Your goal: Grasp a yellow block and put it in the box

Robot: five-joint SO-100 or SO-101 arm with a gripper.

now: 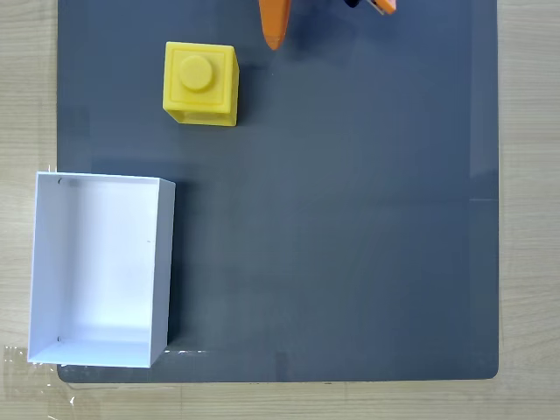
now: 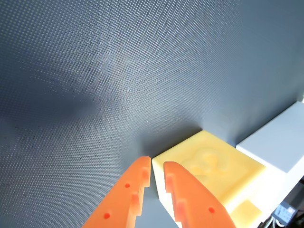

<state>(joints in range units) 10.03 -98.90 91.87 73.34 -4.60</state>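
- Orange two-finger gripper (image 2: pixel 156 168): in the wrist view its two fingers rise from the bottom edge, nearly pressed together with a thin gap and nothing between them. Their tips sit near the corner of the yellow block, beside it rather than around it. In the fixed view one orange fingertip (image 1: pixel 274 26) pokes in from the top edge, to the right of the block.
- Dark grey mat (image 1: pixel 350 219): covers most of the light wooden table (image 1: pixel 26 87), and everything else rests on it.
- White open-topped box (image 1: pixel 168 262): sits at the mat's lower left in the fixed view. Its inside looks bare white, with nothing in it.
- Yellow block (image 1: pixel 200 84): a cube with a round raised stud, upright on the mat near the top edge in the fixed view, well apart from the box and not yet gripped.
- Risk, as a judgement: with the fingers this close together, lowering onto the block would likely strike its top or corner and push or tip it instead of straddling it. The fingers would need to spread first.
- Second risk: the box walls are thin, so a low carry could clip the rim and shift the box.
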